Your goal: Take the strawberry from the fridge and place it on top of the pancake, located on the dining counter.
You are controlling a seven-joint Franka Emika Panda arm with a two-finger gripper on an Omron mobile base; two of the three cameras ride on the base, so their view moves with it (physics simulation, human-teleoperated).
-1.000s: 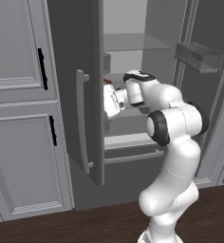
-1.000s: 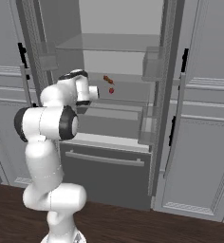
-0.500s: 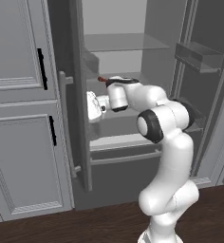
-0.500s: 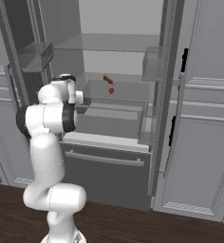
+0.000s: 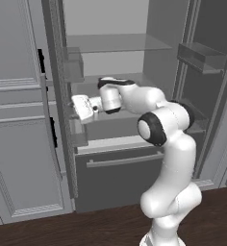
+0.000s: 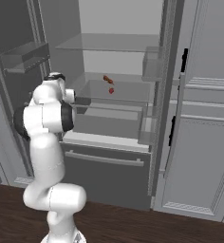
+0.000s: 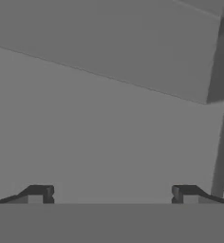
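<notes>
Dark little fingertips (image 7: 38,193) sit far apart in the hand view, so the jaws (image 5: 80,114) are wide open and hold nothing. Plain grey wall is right in front of them. The jaws point sideways at the inside of the fridge's left door (image 5: 62,96), right by a small door bin (image 5: 78,139) that sits just under them. The white arm (image 5: 158,127) bends at the elbow and reaches across the open fridge (image 6: 118,61). Behind the jaws, well apart from them, the strawberry (image 6: 111,90) lies on a glass shelf (image 6: 123,88), just beside a brownish food bit (image 6: 107,79). Below is the fridge drawer (image 6: 104,168), then dark wood floor (image 6: 133,223). Grey cabinets (image 5: 14,144) stand at the sides.
</notes>
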